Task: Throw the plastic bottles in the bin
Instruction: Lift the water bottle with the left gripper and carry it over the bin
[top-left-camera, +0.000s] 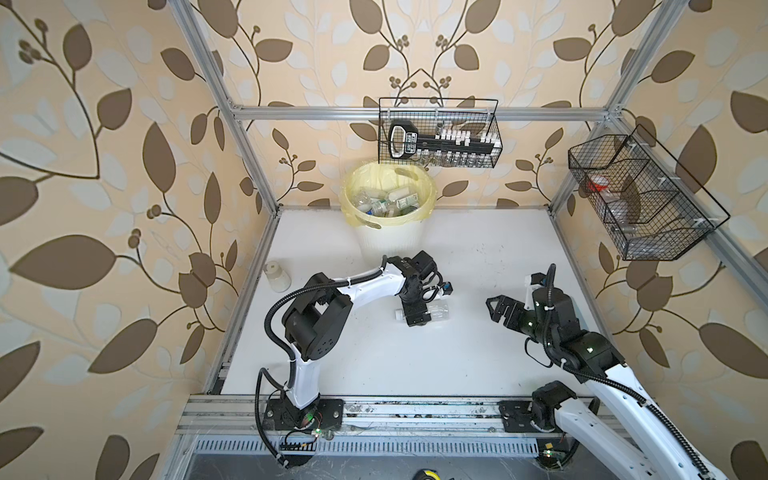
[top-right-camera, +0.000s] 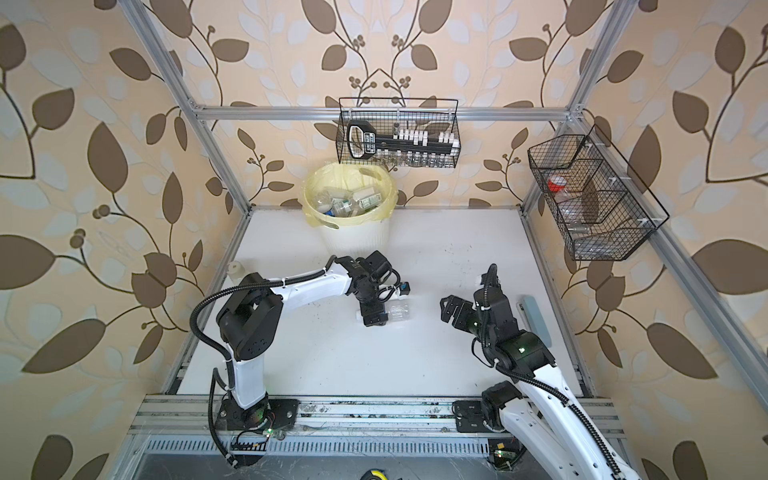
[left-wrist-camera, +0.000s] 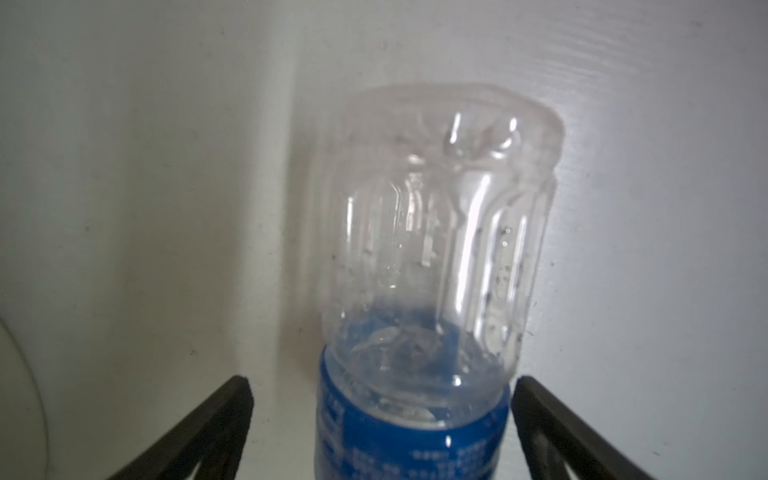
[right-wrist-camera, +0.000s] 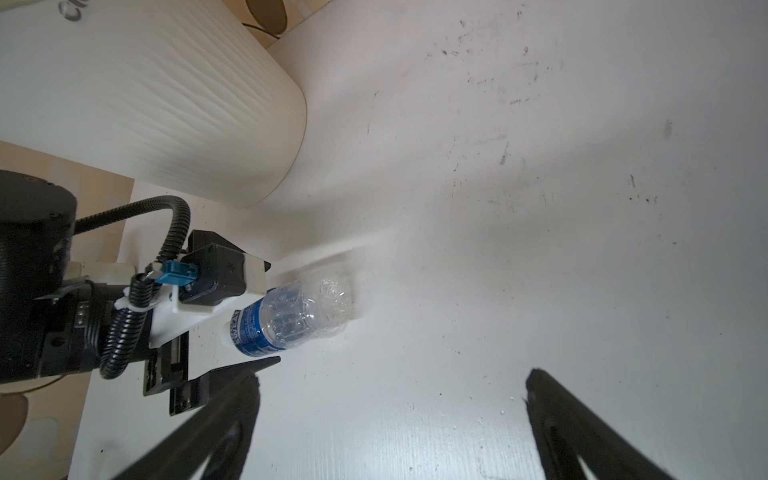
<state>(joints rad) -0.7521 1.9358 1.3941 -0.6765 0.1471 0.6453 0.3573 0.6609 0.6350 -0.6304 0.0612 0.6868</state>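
Note:
One clear plastic bottle (top-left-camera: 438, 311) (top-right-camera: 398, 311) with a blue label and white cap lies on its side on the white table. My left gripper (top-left-camera: 415, 318) (top-right-camera: 373, 319) is lowered over it, open, one finger on each side of the labelled part (left-wrist-camera: 411, 436). In the left wrist view one fingertip is close to the label and the other stands clear of it. My right gripper (top-left-camera: 494, 309) (top-right-camera: 446, 309) hovers open and empty to the bottle's right (right-wrist-camera: 299, 318). The cream ribbed bin (top-left-camera: 388, 245) (top-right-camera: 357, 243) (right-wrist-camera: 166, 104) stands at the back, with several bottles (top-left-camera: 386, 203) inside its yellow liner.
A squat white jar (top-left-camera: 276, 276) (top-right-camera: 237, 270) stands by the left frame post. Two black wire baskets (top-left-camera: 440, 133) (top-left-camera: 640, 199) hang on the back and right rails. A flat grey-blue object (top-right-camera: 534, 316) lies near the right edge, behind the right arm.

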